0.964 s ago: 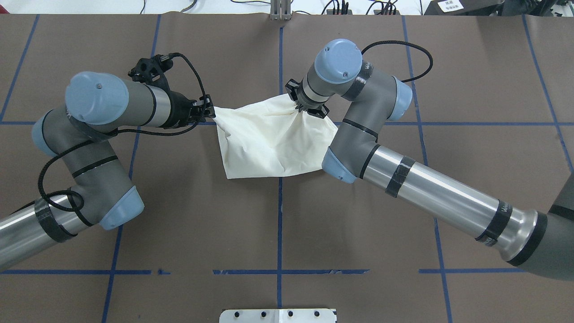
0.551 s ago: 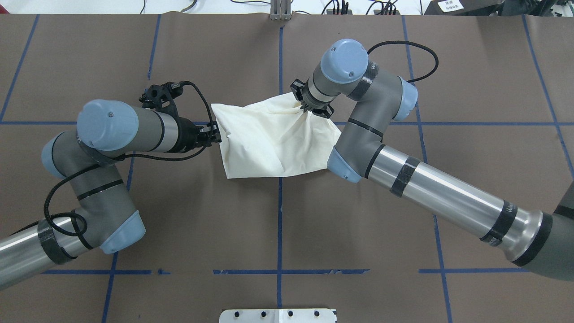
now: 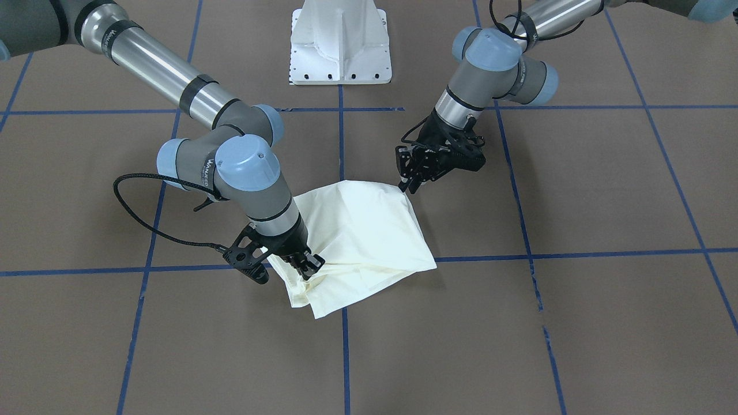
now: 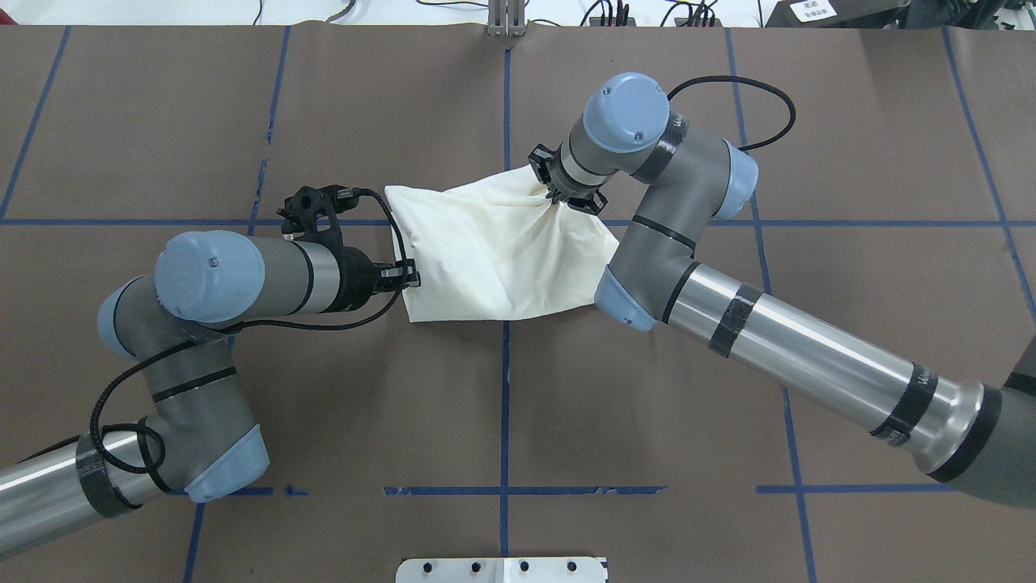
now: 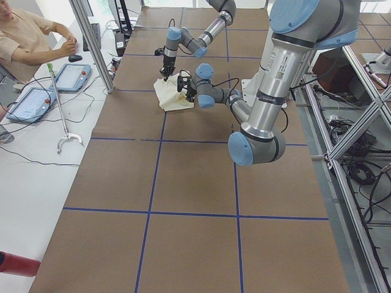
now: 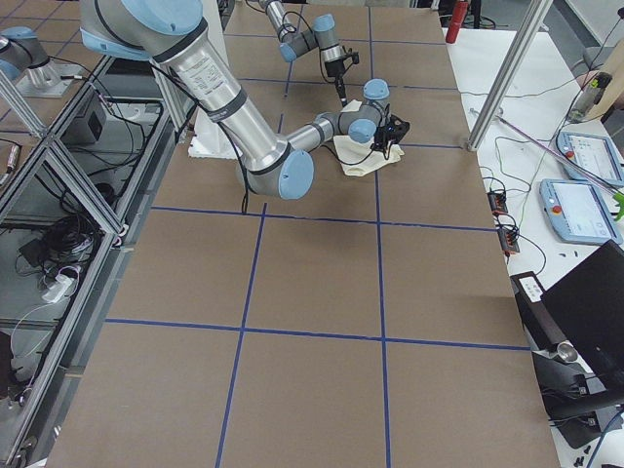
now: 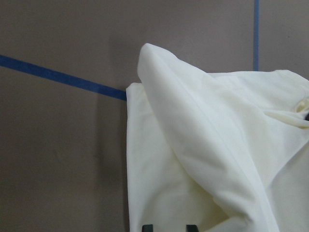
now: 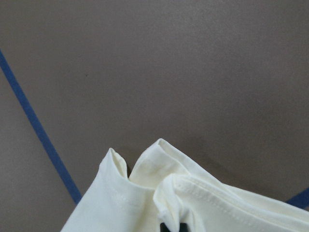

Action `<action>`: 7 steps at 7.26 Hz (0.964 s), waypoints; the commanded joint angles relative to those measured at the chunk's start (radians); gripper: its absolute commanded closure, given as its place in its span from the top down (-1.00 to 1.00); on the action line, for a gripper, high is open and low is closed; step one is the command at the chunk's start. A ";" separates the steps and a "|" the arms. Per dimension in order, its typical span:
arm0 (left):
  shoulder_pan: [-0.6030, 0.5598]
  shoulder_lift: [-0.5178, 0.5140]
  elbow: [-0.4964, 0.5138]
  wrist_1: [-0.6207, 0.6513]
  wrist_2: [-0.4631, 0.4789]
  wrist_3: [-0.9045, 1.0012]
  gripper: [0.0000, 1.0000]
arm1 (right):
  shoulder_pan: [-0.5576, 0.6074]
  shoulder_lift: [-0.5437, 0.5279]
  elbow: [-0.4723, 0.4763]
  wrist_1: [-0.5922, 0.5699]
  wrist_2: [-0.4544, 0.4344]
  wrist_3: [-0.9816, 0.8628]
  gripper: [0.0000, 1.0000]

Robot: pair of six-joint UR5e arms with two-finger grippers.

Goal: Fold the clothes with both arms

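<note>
Shirt: a cream shirt [image 4: 494, 259], plain side up, lies rumpled and part-folded over the blue tape cross [image 4: 505, 380] on the brown table [image 4: 728, 364].
Right gripper [image 4: 564, 197]: just beyond the cross, fingers clamped on a bunched edge, with the cloth puckering toward them.
Left gripper [image 4: 411, 275]: left of the cross, fingertips [image 7: 147, 227] slightly parted and holding nothing, at the shirt's left edge.
Likely step: the left arm takes a hold.
Doing it well: seat every layer deep between the fingers, with the right grip firm.

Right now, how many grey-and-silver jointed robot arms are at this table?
2. The left arm reaches the cream cotton shirt's left edge; the right arm pinches its far corner. None seems hidden.
</note>
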 commanded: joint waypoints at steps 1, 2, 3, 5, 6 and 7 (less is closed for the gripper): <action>0.009 0.081 -0.007 -0.193 0.103 0.154 -0.09 | 0.003 0.001 0.001 0.000 0.000 0.000 -1.00; 0.018 0.111 0.016 -0.264 0.180 0.174 0.53 | 0.003 0.002 0.006 0.000 0.000 0.000 -1.00; 0.057 0.101 0.067 -0.345 0.197 0.174 0.60 | 0.005 0.002 0.019 0.000 0.000 0.003 -1.00; 0.090 0.076 0.173 -0.562 0.185 0.176 0.65 | 0.005 0.002 0.021 0.000 -0.002 0.005 -1.00; 0.090 0.080 0.189 -0.605 0.181 0.218 0.65 | 0.005 0.002 0.021 0.000 -0.002 0.006 -1.00; 0.092 0.070 0.191 -0.614 0.150 0.320 0.64 | 0.005 0.002 0.021 0.000 -0.002 0.005 -1.00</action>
